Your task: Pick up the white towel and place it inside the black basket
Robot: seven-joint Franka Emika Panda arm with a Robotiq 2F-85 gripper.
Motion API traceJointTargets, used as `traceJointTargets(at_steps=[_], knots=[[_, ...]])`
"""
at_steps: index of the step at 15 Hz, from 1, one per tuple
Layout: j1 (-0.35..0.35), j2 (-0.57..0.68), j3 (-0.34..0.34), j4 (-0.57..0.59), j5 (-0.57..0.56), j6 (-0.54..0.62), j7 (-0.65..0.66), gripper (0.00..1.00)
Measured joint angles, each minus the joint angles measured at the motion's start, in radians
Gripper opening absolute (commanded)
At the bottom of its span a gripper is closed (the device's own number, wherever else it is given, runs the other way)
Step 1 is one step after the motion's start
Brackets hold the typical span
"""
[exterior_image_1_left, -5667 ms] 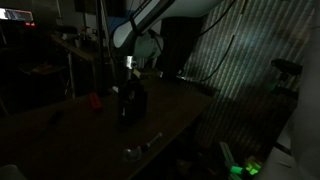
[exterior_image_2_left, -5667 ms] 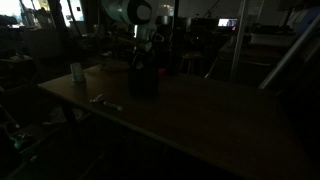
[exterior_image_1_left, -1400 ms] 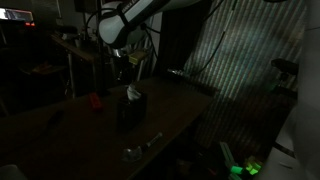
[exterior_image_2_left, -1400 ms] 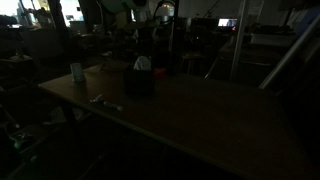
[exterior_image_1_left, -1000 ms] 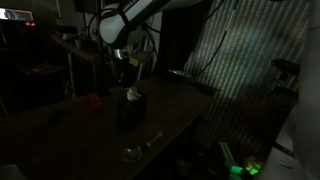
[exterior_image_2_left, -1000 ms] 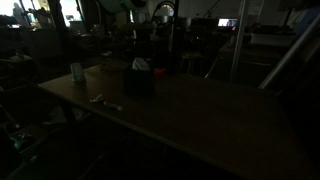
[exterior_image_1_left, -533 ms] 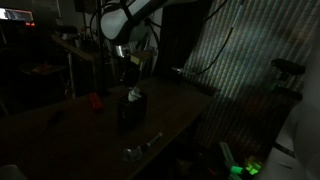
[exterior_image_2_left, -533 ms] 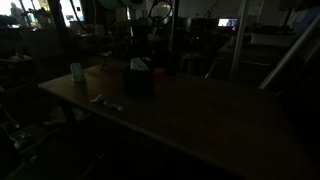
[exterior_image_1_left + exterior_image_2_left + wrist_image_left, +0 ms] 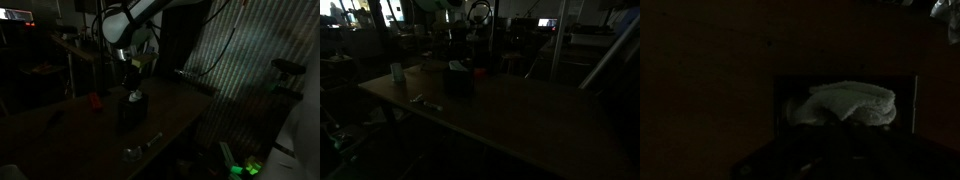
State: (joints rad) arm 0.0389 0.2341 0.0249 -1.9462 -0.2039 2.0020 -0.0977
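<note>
bare tabletop beside basket, cup well aside

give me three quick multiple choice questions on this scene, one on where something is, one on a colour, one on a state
1. Where is the white towel?
A. flat on the tabletop
B. inside the black basket
C. on the floor

2. What colour is the small object on the table near the basket?
A. red
B. blue
C. yellow

3. How does the black basket stand?
A. tipped on its side
B. upside down
C. upright, open at the top

Answers:
1 B, the wrist view shows the towel bunched within the basket's walls.
2 A, it shows red in an exterior view.
3 C, the towel peeks out of its open top in both exterior views.
</note>
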Motion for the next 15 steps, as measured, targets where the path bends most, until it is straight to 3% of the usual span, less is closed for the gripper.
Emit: traceJointTargets(at_steps=[15], knots=[[-0.014, 0.175, 0.000, 0.088, 0.150, 0.006, 0.007, 0.02]])
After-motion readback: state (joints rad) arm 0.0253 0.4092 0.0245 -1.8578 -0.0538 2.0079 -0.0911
